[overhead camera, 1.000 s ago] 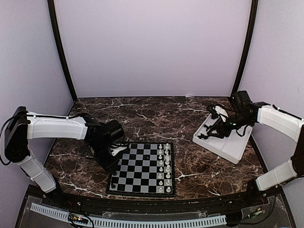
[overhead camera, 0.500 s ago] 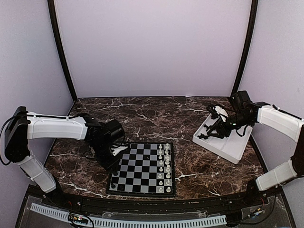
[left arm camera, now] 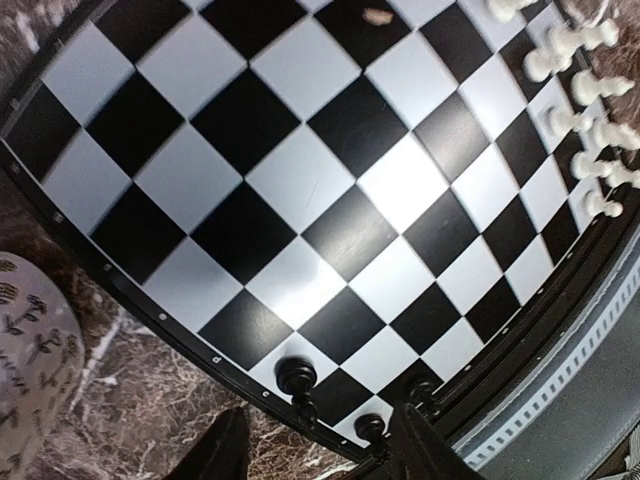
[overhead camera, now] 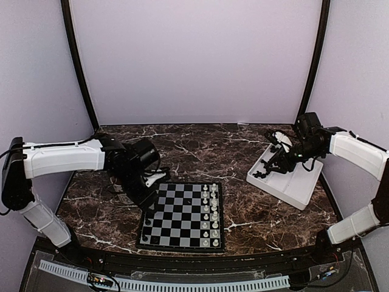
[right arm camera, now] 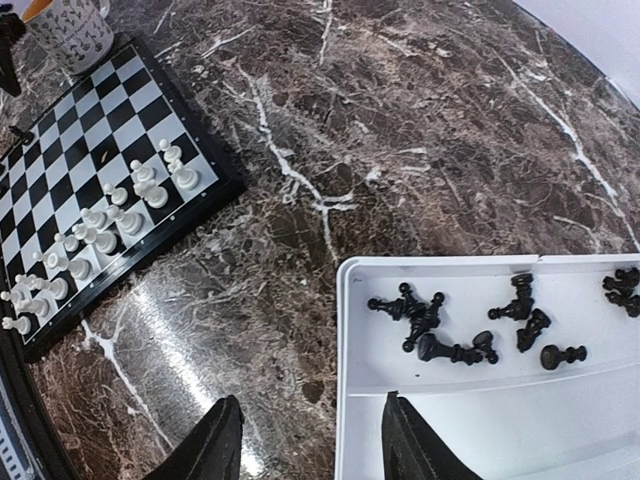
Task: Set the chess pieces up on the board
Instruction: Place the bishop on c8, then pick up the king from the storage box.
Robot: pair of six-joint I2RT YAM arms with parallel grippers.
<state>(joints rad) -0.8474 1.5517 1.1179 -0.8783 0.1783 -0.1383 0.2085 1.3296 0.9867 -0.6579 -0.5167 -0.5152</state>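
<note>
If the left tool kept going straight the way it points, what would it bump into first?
Most likely the black chess pieces on the corner squares of the board. They sit right ahead of the left tool, between its open fingers, though how far off is hard to tell.

Left arm (overhead camera: 64, 159) and right arm (overhead camera: 360, 152): white shells, black joints; thin black cables (overhead camera: 61, 146) run along them; the left gripper (left arm camera: 315, 445) has black fingers.

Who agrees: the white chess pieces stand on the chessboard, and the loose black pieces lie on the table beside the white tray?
Not quite: the right wrist view shows the loose black pieces lying inside the white tray, not beside it. The white chess pieces do stand on the chessboard.
</note>
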